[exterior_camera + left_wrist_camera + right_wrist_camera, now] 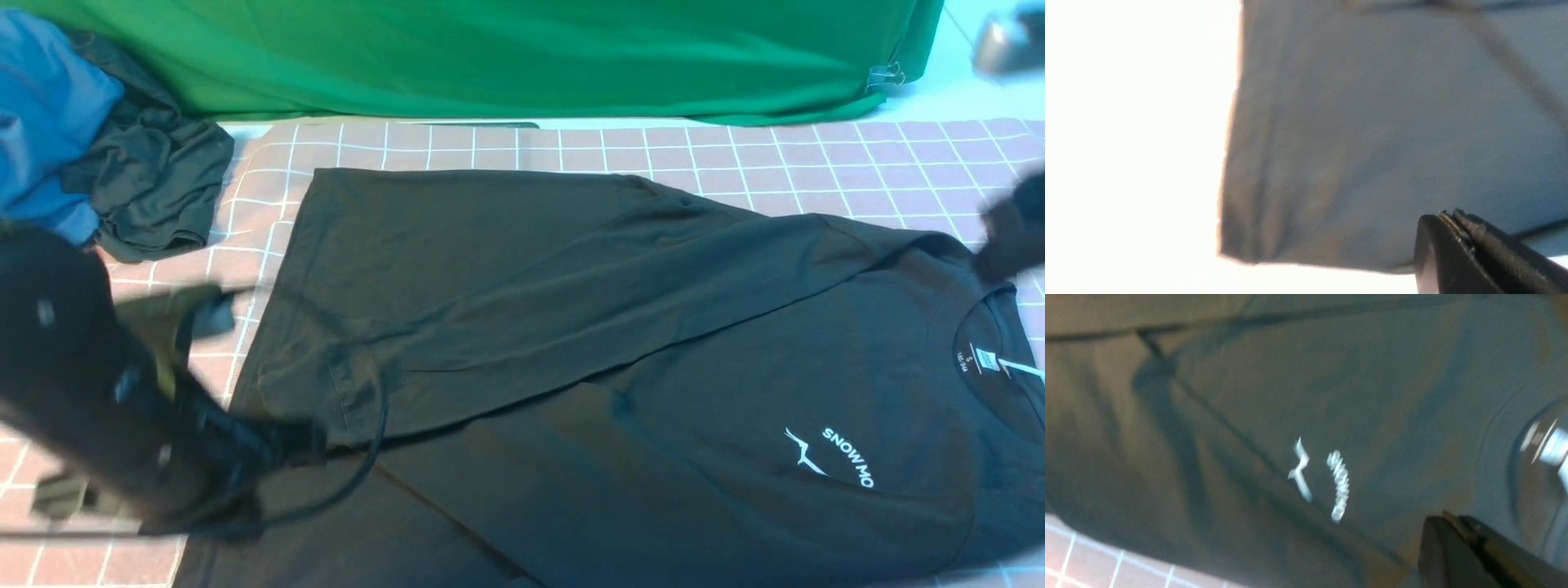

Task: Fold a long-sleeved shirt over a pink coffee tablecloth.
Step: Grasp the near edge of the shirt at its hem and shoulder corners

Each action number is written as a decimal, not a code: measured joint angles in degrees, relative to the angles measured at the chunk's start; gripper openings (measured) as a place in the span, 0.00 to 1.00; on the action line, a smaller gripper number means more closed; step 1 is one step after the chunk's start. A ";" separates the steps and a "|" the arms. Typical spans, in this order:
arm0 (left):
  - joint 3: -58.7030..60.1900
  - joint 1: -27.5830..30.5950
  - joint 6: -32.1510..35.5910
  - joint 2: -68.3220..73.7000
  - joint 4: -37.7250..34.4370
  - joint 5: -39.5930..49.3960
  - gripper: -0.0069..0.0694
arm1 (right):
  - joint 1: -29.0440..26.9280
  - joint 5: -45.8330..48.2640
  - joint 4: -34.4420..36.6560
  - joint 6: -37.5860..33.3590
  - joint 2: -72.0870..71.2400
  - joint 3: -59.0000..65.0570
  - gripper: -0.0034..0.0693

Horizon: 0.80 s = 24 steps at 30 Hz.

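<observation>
The black long-sleeved shirt [571,327] lies flat on the pink coffee tablecloth [735,155], its neck to the right and its hem to the left. One sleeve is folded across the body, with its cuff at the left. A white mountain print [833,457] and a neck label [984,359] show. My left gripper [314,441], blurred, is low by that cuff. In the left wrist view it [1453,216] is shut with nothing between the tips, above shirt fabric [1372,122]. My right gripper [1000,245] is high above the shirt, near the collar. The right wrist view shows it [1447,518] shut and empty over the shirt [1249,396].
A green cloth [522,57] hangs along the back, with a metal clip [886,77] at its right end. A blue garment [49,106] and a dark grey-green garment [155,188] are piled at the back left. A black cable [371,441] from my left arm loops over the shirt.
</observation>
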 joint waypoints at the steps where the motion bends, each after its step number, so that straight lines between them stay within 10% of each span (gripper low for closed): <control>1: 0.72 0.00 -0.60 -0.01 0.18 0.00 0.11 | 0.00 -1.01 0.20 -0.02 -1.57 1.78 0.10; 18: 7.83 19.04 4.08 -0.13 0.60 -1.30 0.12 | 0.00 -6.55 2.49 -0.02 -10.77 12.78 0.11; 24: 12.76 19.42 10.23 -0.17 -2.32 -6.44 0.33 | 0.00 -8.07 3.29 -0.42 -10.77 12.78 0.11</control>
